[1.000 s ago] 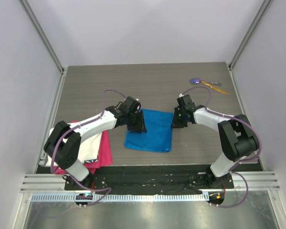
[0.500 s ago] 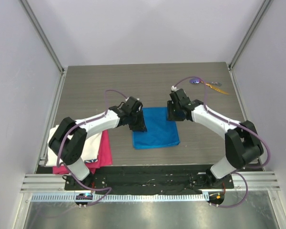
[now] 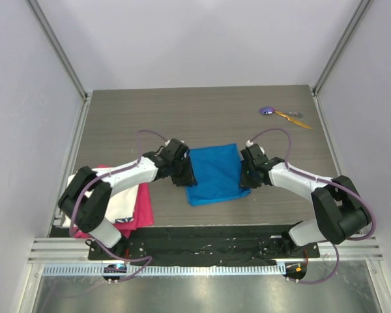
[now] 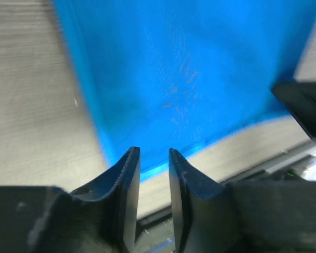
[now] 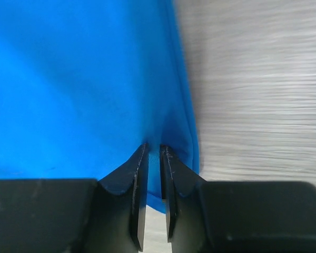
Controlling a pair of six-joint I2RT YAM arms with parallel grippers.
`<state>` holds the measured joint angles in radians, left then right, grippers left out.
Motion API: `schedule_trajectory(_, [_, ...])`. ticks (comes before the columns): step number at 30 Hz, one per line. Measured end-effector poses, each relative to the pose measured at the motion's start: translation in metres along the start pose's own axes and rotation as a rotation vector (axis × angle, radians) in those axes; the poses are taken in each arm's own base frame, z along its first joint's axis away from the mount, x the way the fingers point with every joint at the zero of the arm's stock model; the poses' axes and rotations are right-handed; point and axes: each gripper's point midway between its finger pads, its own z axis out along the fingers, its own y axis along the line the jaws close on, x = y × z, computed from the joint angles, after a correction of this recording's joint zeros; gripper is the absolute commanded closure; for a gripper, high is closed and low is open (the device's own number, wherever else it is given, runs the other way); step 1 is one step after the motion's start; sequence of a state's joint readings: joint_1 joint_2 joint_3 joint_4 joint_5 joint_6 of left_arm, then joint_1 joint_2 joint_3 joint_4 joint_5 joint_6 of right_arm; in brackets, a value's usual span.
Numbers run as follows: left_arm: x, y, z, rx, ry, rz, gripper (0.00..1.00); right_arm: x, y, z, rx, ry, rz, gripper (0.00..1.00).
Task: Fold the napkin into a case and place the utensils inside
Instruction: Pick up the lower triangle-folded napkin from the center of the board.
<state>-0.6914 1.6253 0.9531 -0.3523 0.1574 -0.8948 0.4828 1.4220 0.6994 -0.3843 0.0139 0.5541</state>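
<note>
So, watching this from above: the napkin (image 3: pixel 215 171) lies flat in the middle of the bench (image 3: pixel 150 117), between the two arms, and it looks like a squarish rectangle to me, nowhere near a narrow case. The right edge looks doubled over in the right wrist view, so maybe one fold is in, but that's a guess.

The right gripper (image 5: pixel 154 147) is down on the napkin's near right corner. Its jaws are nearly together and the cloth lies under the gap, so I wouldn't call that a pinch yet. The left gripper (image 4: pixel 152 153) sits at the near left corner with its jaws a narrow slot apart and the blue edge right at the tips. I honestly can't tell if it has hold of anything.

The utensils (image 3: pixel 267 111) lie at the far right of the bench, well apart from the napkin. Most of the folding and all of the loading is left.
</note>
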Motion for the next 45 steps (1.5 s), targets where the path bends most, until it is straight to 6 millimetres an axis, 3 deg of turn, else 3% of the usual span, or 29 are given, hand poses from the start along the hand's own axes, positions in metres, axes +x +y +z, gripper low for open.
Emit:
schedule_trajectory(4, [-0.015,-0.014,-0.041,0.073,-0.091,-0.008,0.61,-0.013,-0.024,-0.005,0.141,-0.047,-0.01,0.7])
schedule_trajectory(7, [-0.037,-0.017,-0.073,0.127,-0.18,-0.039,0.58,-0.026,-0.018,-0.016,0.184,-0.084,-0.081,0.54])
schedule_trajectory(9, [-0.054,-0.003,-0.093,0.141,-0.25,-0.09,0.57,-0.036,0.012,-0.027,0.149,-0.126,-0.169,0.46])
schedule_trajectory(12, [-0.071,0.024,-0.115,0.135,-0.324,-0.174,0.55,-0.04,0.072,-0.043,0.029,-0.176,-0.292,0.43])
schedule_trajectory(15, [-0.081,0.049,-0.13,0.122,-0.365,-0.252,0.54,-0.02,0.126,-0.046,-0.1,-0.157,-0.387,0.42])
schedule_trajectory(18, [-0.084,0.056,-0.135,0.134,-0.361,-0.282,0.54,0.009,0.148,-0.033,-0.123,-0.091,-0.461,0.4])
schedule_trajectory(24, [-0.082,0.051,-0.138,0.18,-0.327,-0.292,0.54,0.046,0.159,-0.006,-0.082,0.014,-0.555,0.38])
schedule_trajectory(29, [-0.078,0.049,-0.136,0.206,-0.305,-0.305,0.54,0.054,0.17,0.001,-0.075,0.026,-0.581,0.41])
schedule_trajectory(36, [-0.073,0.049,-0.132,0.215,-0.281,-0.311,0.54,0.059,0.171,0.002,-0.062,0.025,-0.582,0.54])
schedule_trajectory(45, [-0.073,0.048,-0.129,0.225,-0.267,-0.31,0.54,0.071,0.173,0.002,-0.049,0.026,-0.595,0.52])
